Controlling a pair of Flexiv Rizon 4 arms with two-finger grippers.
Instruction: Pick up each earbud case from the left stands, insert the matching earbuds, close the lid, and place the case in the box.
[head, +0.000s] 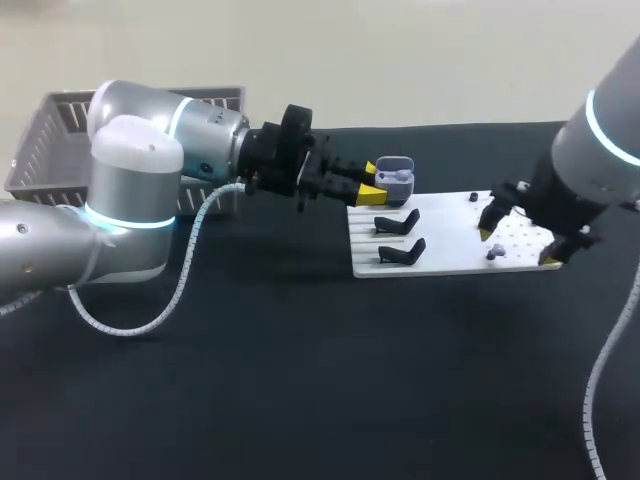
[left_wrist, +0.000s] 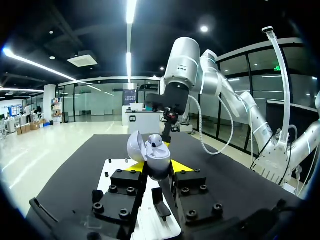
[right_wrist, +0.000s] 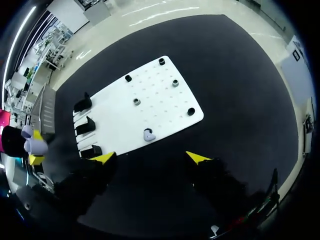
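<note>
Closest in the head view is my left arm (head: 130, 190), reaching across the black tabletop (head: 300, 400) from the left. Its left hand (head: 372, 185) grips the lavender earbud case (head: 395, 178), lid up, at the stand end of the white board (head: 450, 262). Two black stands (head: 397, 222) on the board beside it are bare. The grey box (head: 60, 130) sits behind the arm, well apart from the case. At the board's other end the right hand (head: 517, 246) hovers over a small loose earbud (head: 491, 255).

Seen from the left wrist, the left hand (left_wrist: 159, 167) has both yellow-tipped fingers pressed on the earbud case (left_wrist: 152, 159) from either side. The lid is swung open, and what looks like one earbud is already seated inside (I cannot be sure). My right arm (left_wrist: 185, 65) is ahead, beyond the case.

Seen from the right wrist, the right hand (right_wrist: 150, 158) is spread wide and holds nothing. The earbud (right_wrist: 149, 134) lies just ahead of it, near the edge of the white board (right_wrist: 160, 95). The earbud case (right_wrist: 32, 145) is well off to the side, past the stands (right_wrist: 86, 125).

I judge the step to be inserting the earbuds, with the pick-up not yet made. The next move calls for lowering the right hand squarely over the earbud, pinching it without flicking it off the edge, then carrying it to the open case.
</note>
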